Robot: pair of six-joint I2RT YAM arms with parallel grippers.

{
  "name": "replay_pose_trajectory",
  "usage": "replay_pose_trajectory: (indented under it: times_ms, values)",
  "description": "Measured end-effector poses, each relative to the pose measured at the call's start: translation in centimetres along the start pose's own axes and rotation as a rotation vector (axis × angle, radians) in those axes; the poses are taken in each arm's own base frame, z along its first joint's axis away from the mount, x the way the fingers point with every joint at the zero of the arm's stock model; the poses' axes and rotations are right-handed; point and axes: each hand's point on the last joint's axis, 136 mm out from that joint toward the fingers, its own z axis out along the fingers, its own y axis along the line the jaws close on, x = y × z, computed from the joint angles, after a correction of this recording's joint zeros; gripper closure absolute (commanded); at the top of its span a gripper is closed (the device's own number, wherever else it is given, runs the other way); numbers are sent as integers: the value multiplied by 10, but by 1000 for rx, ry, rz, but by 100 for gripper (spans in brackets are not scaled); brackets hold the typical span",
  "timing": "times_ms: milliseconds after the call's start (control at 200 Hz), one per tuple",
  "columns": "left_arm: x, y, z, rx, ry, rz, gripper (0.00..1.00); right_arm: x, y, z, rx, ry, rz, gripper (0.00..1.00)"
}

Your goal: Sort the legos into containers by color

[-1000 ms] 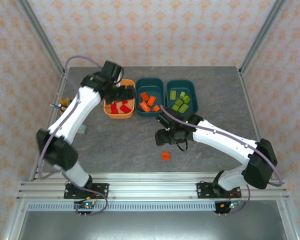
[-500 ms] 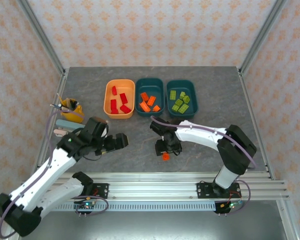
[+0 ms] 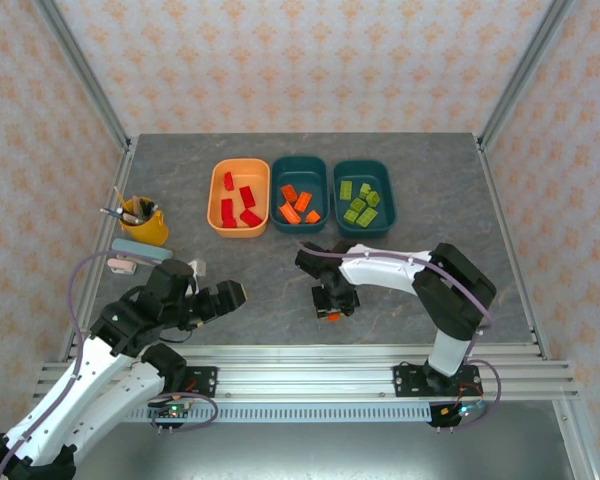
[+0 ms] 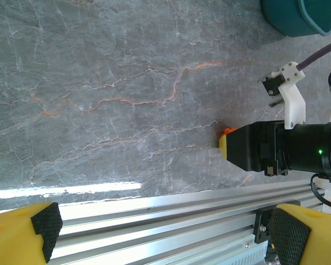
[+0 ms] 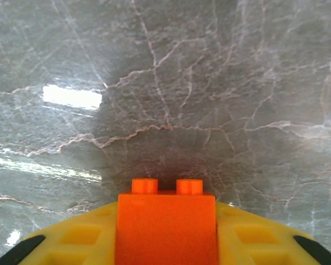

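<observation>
One orange lego (image 3: 330, 314) lies on the grey table near the front edge. My right gripper (image 3: 332, 300) is down over it. In the right wrist view the orange lego (image 5: 165, 221) fills the gap between the yellow fingers (image 5: 83, 240), which press on both its sides, two studs pointing away. My left gripper (image 3: 236, 294) hovers open at the front left, its pads (image 4: 44, 223) wide apart above the table, nothing between them. At the back stand an orange bin (image 3: 216, 212) of red legos, a teal bin (image 3: 299, 226) of orange legos and a teal bin (image 3: 387, 192) of green legos.
A yellow cup (image 3: 144, 224) of pens and a pale blue block (image 3: 140, 251) sit at the left. The aluminium rail (image 3: 300, 362) runs along the table's front edge, close in front of the orange lego. The right gripper's black body (image 4: 276, 149) shows in the left wrist view.
My left arm pulled back from the orange bin to the front left. My right gripper moved down and forward onto the loose orange lego and closed round it.
</observation>
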Motion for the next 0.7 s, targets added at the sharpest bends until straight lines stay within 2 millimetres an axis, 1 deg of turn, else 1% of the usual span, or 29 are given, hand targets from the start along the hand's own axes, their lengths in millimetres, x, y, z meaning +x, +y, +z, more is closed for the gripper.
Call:
replay_pose_trajectory:
  times_ms: [165, 225, 275, 345, 405, 465, 515, 565, 611, 701]
  values:
    - [0, -1, -1, 3, -2, -7, 1, -5, 0, -6, 12, -22, 10, 74]
    - [-1, -3, -2, 6, -4, -13, 1, -13, 3, -18, 18, -55, 9, 74]
    - [-4, -8, -4, 10, -8, -17, 1, -26, 10, -37, 13, -103, 3, 74]
    - [-12, -18, -7, 12, -13, -18, 0, -52, 27, -73, -22, -200, -9, 75]
    - [-21, -30, -6, 17, -20, -21, 0, -81, 41, -112, -73, -302, -13, 75]
    - [-32, -42, -1, 22, -25, -22, 0, -110, 50, -147, -116, -391, -4, 75]
    - [-43, -53, 4, 28, -31, -27, 0, -134, 53, -169, -138, -451, 11, 75]
    - [-55, -61, 10, 31, -35, -39, 0, -159, 52, -183, -145, -492, 31, 75]
    - [-68, -68, 15, 33, -47, -56, 0, -181, 52, -190, -141, -523, 44, 75]
    - [-100, -77, 20, 40, -90, -97, 0, -226, 48, -187, -120, -555, 74, 75]
